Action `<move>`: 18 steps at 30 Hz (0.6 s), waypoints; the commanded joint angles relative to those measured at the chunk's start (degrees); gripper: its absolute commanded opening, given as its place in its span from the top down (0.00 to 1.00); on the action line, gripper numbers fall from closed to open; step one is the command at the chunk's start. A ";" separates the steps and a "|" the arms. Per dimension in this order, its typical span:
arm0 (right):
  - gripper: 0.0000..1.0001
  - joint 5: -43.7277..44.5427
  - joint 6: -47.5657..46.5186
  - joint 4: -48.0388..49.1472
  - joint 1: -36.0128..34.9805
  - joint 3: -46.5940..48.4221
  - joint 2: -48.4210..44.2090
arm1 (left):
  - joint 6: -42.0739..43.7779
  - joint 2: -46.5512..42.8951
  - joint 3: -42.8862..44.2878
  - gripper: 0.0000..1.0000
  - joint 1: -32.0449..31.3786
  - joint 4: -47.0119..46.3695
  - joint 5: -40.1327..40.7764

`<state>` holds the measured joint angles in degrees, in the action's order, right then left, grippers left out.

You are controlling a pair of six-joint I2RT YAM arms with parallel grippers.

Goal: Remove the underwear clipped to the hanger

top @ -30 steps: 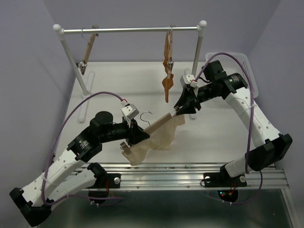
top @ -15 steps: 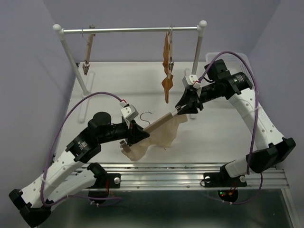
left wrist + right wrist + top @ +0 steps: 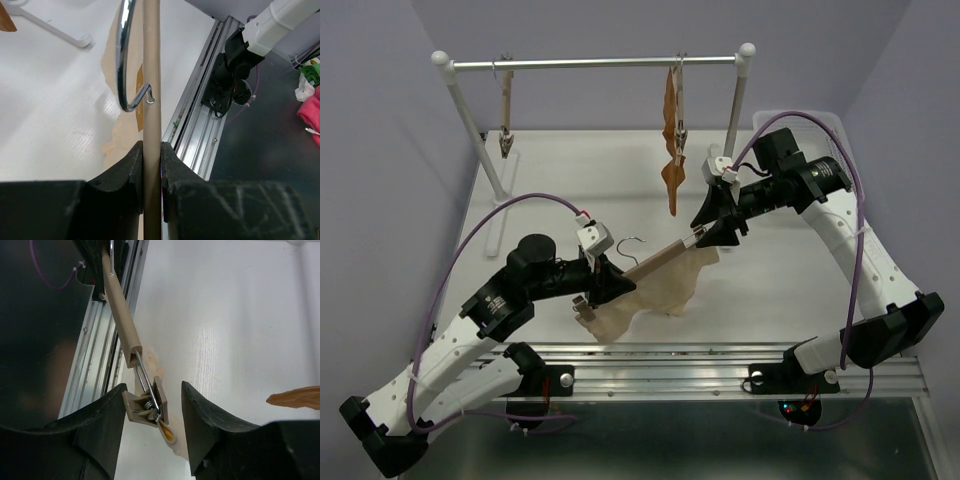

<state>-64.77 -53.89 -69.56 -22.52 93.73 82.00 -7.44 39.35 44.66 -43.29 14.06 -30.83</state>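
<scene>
At the near edge, the metal rail (image 3: pixel 670 365) carries both arm bases. Just beyond it, the left hand (image 3: pixel 610 285) is clamped narrow on the wooden bar of the hanger (image 3: pixel 660 258), close to the bar's near-left end. The left wrist view shows its two fingers (image 3: pixel 125 175) pressed against either side of the bar, with the wire hook (image 3: pixel 127 55) curving just past them.

The hanger is held off the white surface (image 3: pixel 770 290), slanting from near left to far right. The underwear (image 3: pixel 665 290) hangs under the bar, pale beige and crumpled. Its lower folds hang clear of the surface between the two hands.

At the bar's far-right end, the right hand (image 3: pixel 703 236) sits around the clip (image 3: pixel 147 407). In the right wrist view its fingers (image 3: pixel 200 415) stand moderately apart, one on each side of the clip. The finger at the left of that picture touches or lies just beside the clip body, while the other is clear of it. A small fold of cloth shows at the clip's mouth.

Farther back stands the rack (image 3: pixel 595 63), its bar spanning the far end of the surface. A bare hanger (image 3: pixel 505 115) hangs at its left. The rust-brown underwear (image 3: pixel 672 150) hangs on another hanger toward the right, apart from the held hanger. A pale bin (image 3: pixel 855 172) sits at the far right, behind the right arm.
</scene>
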 commanded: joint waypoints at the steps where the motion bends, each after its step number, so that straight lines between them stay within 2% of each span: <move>1: 0.45 1.75 1.59 1.88 0.11 -0.22 -1.93 | 1.99 -1.03 3.15 1.00 0.13 -5.28 -2.57; 2: 0.44 1.76 1.59 1.80 0.11 -0.30 -2.01 | 2.17 -1.12 3.15 1.00 0.13 -5.19 -2.57; 4: 0.35 1.84 1.42 1.36 0.11 -0.31 -1.75 | 2.25 -1.56 2.97 1.00 0.13 -5.10 -2.39; 18: 0.34 1.40 2.47 3.29 0.11 0.84 -4.74 | 2.61 -0.42 3.24 1.00 0.13 -3.61 -1.43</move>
<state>-63.13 -52.03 -69.14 -22.52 93.58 81.10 -5.96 38.85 44.73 -43.29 13.98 -31.31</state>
